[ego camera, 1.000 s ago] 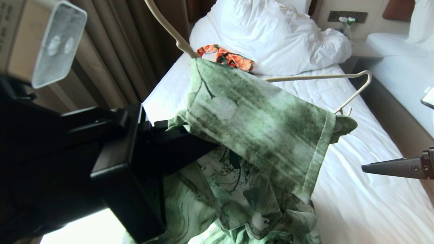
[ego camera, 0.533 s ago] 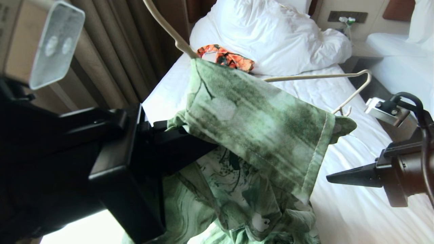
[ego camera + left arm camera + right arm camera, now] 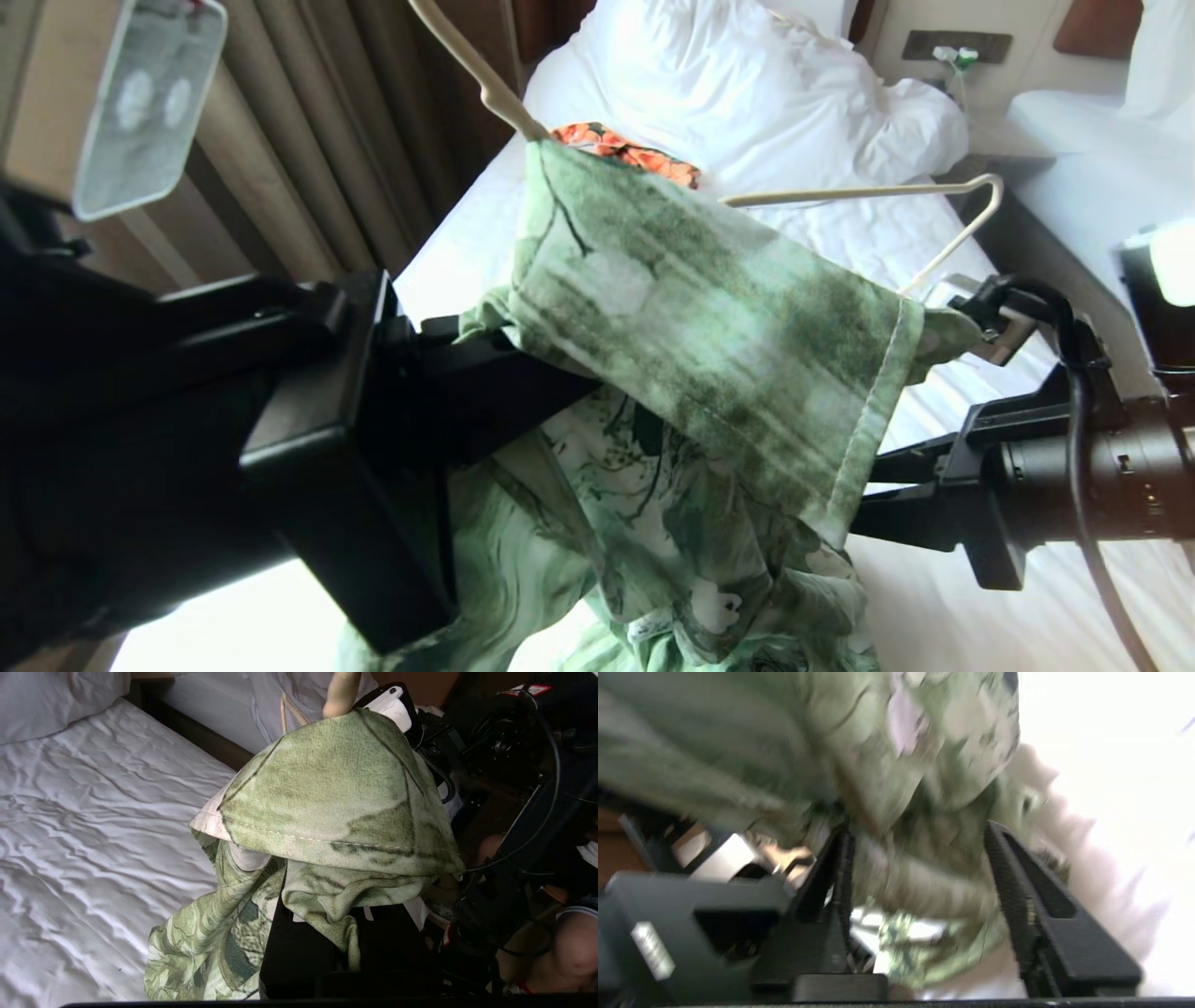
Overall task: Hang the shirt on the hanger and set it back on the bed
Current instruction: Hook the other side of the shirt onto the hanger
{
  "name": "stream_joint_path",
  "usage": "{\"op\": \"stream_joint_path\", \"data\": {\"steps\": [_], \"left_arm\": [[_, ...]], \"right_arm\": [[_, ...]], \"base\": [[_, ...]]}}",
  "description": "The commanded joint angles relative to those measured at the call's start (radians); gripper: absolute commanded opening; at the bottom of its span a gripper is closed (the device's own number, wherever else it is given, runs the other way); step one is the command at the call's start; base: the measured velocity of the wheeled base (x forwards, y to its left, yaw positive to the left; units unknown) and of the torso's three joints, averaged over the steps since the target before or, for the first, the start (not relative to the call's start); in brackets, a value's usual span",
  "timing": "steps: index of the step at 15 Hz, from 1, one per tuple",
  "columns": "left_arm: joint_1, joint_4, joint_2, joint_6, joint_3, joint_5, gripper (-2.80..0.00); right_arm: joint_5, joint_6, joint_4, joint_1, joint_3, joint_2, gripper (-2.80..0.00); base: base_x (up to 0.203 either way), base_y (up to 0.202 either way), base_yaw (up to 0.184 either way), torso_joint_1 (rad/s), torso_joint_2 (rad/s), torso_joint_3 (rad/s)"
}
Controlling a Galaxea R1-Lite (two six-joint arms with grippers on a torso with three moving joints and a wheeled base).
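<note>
The green leaf-print shirt (image 3: 709,327) hangs over the cream hanger (image 3: 859,193), both held up above the bed (image 3: 980,560). One sleeve is stretched along a hanger arm and the rest droops below. My left gripper (image 3: 551,392) reaches in under the cloth from the left and is shut on the hanger, with a fold of shirt (image 3: 336,788) draped over its fingers (image 3: 299,947). My right gripper (image 3: 864,495) comes in from the right below the sleeve hem. It is open, and bunched shirt cloth (image 3: 901,765) lies between its spread fingers (image 3: 1017,882).
An orange floral garment (image 3: 635,154) lies by the white pillows and duvet (image 3: 747,84) at the head of the bed. Brown curtains (image 3: 308,140) hang to the left. A second white bed (image 3: 1102,168) stands to the right across a narrow gap. Part of a person (image 3: 574,947) shows behind the robot.
My right arm has swung in from the right edge to the shirt's sleeve hem. The hanger and shirt have risen slightly with the left arm.
</note>
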Motion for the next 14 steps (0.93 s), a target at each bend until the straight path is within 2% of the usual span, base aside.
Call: {"op": "stream_joint_path", "data": {"steps": [1,4,8,9,14], "left_arm": [[0.000,0.000,0.000,0.001,-0.009,0.000,-2.80],[0.000,0.003,0.002,0.003,-0.025,0.002,-2.80],[0.000,0.003,-0.001,0.003,-0.030,0.002,-2.80],[0.000,0.003,-0.003,0.003,-0.030,0.002,-2.80],[0.000,0.003,0.001,0.003,-0.027,0.000,-2.80]], "right_arm": [[-0.023,0.005,-0.061,0.020,0.017,0.045,0.00],[-0.030,0.034,-0.085,0.073,0.022,0.058,0.00],[-0.037,0.054,-0.146,0.096,0.020,0.084,0.00],[-0.037,0.055,-0.153,0.097,0.020,0.094,-2.80],[-0.039,0.089,-0.244,0.099,0.024,0.114,-2.80]], "base": [[0.000,0.000,0.000,0.000,0.00,0.000],[0.000,0.000,0.000,0.000,0.00,0.000],[0.000,0.000,0.000,0.000,0.00,0.000],[0.000,0.000,0.000,0.000,0.00,0.000],[0.000,0.000,0.000,0.000,0.00,0.000]]}}
